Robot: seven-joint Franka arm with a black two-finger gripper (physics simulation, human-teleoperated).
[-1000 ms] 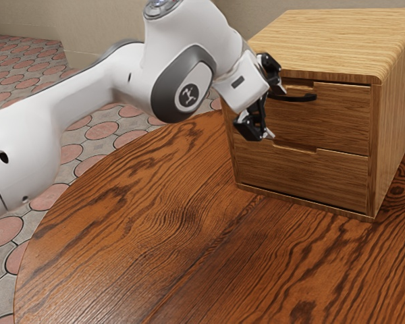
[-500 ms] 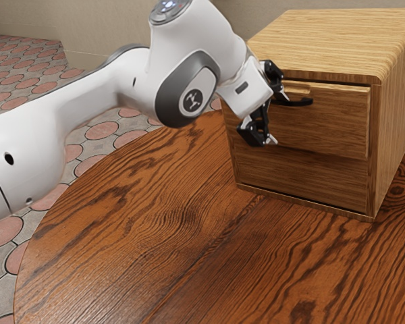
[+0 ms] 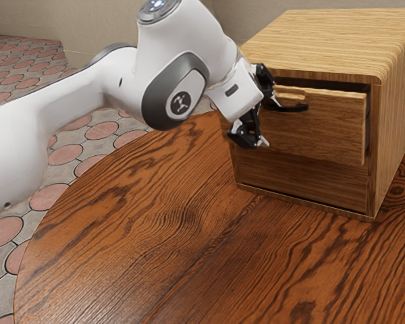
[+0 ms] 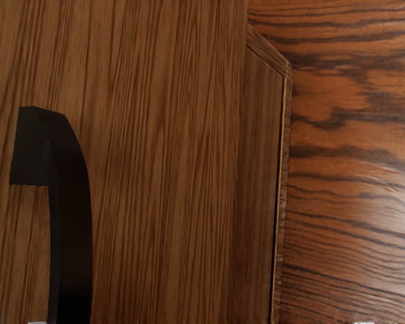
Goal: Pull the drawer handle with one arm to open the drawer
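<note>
The top drawer [image 3: 324,125] had slid farther out, now partly open, with the unclenched, spread fingers [image 3: 248,138] hooking its handle [image 3: 291,106].

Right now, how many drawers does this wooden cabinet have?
2. The upper drawer stands partly pulled out, with a black handle on its front; the lower drawer sits shut directly beneath it in the cabinet.

A dark, reddish-brown worktop [image 3: 189,256] with bold black grain spreads across the foreground. Its rounded edge curves away toward the exterior view's left. Beyond that edge lies a floor [image 3: 27,74] of grey tiles set with reddish ovals. A plain beige wall [image 3: 88,20] rises behind the floor. The wrist view catches the same grained worktop surface.
</note>
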